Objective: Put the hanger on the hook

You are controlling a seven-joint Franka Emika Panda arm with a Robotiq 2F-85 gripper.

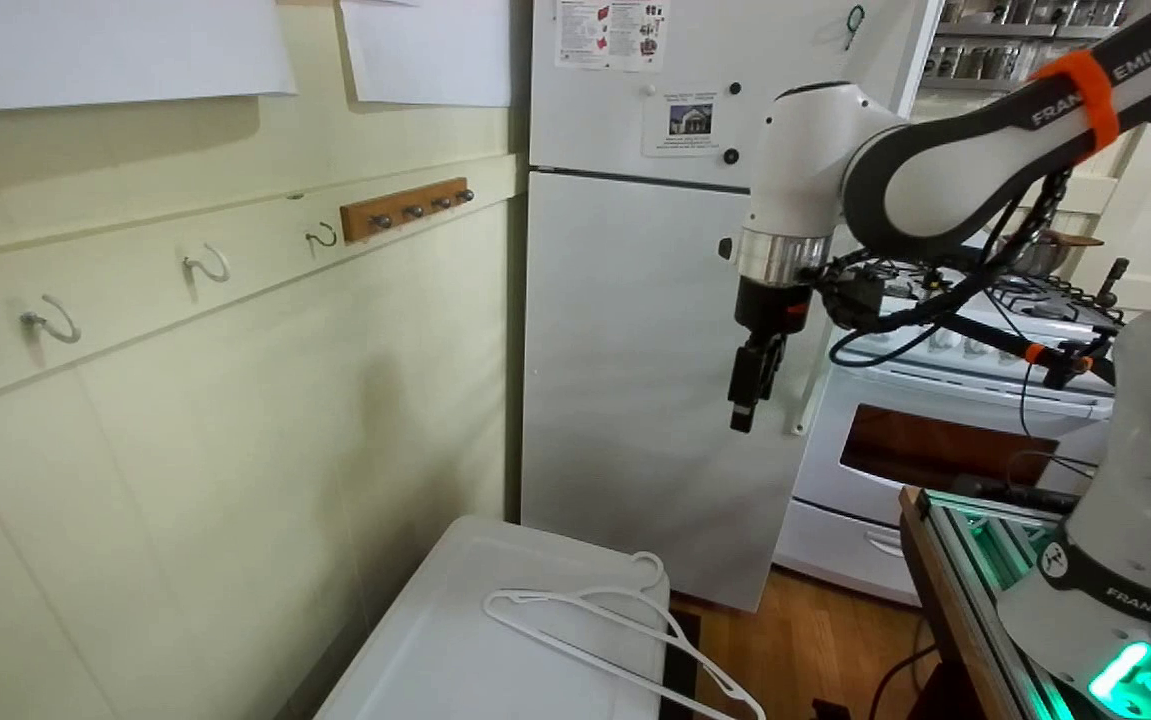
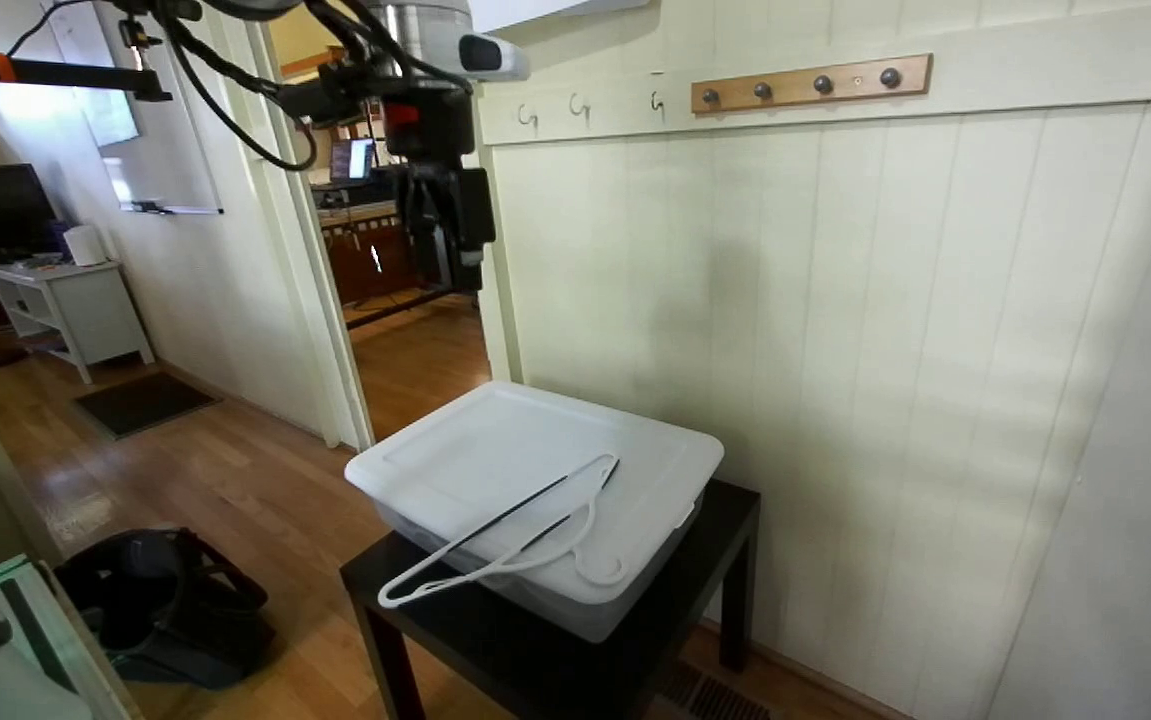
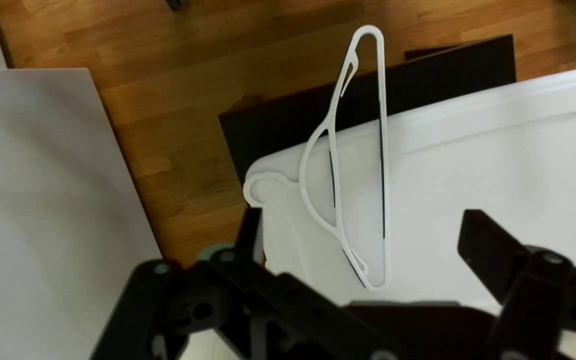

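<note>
Cream panelled wall (image 2: 835,300), hanging still to be done

In an exterior view, a low black square-legged bench (image 2: 725,510) stands near the wall, bearing the white lid (image 2: 525,430) of a clear plastic storage box (image 2: 580,618). A thin white triangular clothes hanger (image 2: 505,567), apparently plastic, lies across that lid, one end projecting beyond its edge.

In an exterior view, three small curved hooks (image 1: 200,266), two white and one darker-looking, sit on a cream rail (image 1: 125,280); which is meant cannot be told.

In the wrist view, the black two-jawed end effector (image 3: 361,217) is spread wide, holding nothing, above the lid. Dark lines edge the hanger's bars, strips or shadow. The hanger should prove light, fairly stiff with some spring, and perhaps slippery. Flat bars may leave little room underneath; the arched shoulder by the neck looks the best hold, leaving the curved top free.
</note>
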